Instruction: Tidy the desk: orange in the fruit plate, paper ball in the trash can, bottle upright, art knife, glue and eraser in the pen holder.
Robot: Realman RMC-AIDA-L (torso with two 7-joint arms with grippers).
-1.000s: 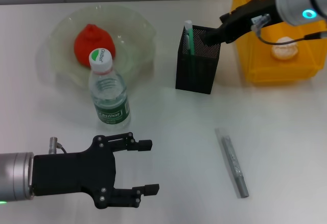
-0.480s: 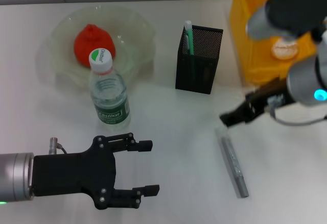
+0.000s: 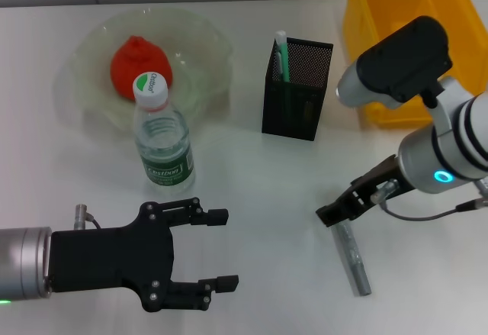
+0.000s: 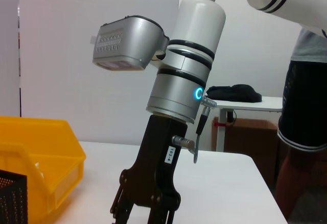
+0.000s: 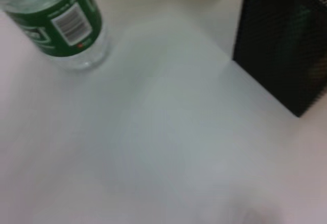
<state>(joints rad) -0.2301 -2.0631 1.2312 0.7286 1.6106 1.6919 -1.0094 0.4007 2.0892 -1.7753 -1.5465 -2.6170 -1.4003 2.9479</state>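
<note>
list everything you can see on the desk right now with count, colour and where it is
clear glass fruit plate: one, translucent, far left of the desk
red-orange round fruit: one, in the plate
clear plastic water bottle with green label: one, white and green cap, upright at the plate's near edge
black mesh pen holder: one, desk centre, far side
green-and-white pen-like item: one, standing in the holder
yellow plastic bin: one, far right
grey slim art knife: one, flat on the desk near right
white desk: one
left gripper: black, open, near left
right gripper: black, tip at the knife's far end
</note>
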